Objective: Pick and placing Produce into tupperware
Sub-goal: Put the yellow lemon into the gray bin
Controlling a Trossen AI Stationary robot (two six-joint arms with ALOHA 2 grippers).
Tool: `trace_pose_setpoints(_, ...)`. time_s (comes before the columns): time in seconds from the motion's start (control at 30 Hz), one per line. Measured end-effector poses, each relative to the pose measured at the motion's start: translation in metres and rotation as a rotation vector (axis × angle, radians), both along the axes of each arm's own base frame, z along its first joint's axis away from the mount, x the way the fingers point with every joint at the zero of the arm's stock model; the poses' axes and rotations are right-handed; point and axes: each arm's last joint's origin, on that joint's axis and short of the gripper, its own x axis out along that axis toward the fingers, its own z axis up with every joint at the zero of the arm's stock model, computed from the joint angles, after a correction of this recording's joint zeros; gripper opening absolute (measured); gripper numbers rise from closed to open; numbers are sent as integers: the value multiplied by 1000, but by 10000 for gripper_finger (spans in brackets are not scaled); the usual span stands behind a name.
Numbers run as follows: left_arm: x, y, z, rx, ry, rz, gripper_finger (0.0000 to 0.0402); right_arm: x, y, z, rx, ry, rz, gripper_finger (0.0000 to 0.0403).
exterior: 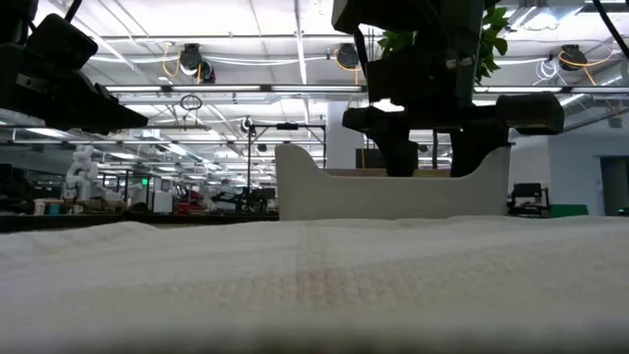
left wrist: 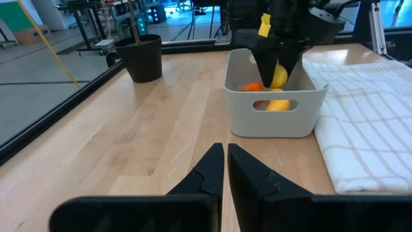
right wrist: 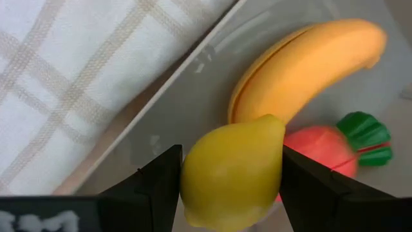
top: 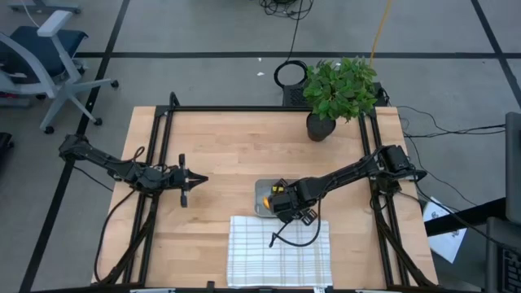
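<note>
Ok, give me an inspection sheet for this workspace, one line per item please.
Surface: wooden table, with a white grid-lined cloth at its near edge.
Job's things: tupperware beside the cloth; banana and carrot lie inside; lemon held above them.
Clutter: potted plant at the far right corner.
Grippers: right gripper shut on the lemon over the tupperware; left gripper shut, empty, hovering at the table's left.
Cables: black cables on the floor right of the table.
Surroundings: office chair on the floor at far left.
</note>
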Motion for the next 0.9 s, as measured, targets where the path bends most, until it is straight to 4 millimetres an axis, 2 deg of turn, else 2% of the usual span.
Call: trace_pose_setpoints(0.9, 0, 0, 0, 1, 3, 0, 26, 5, -10, 1, 55, -12, -23, 208)
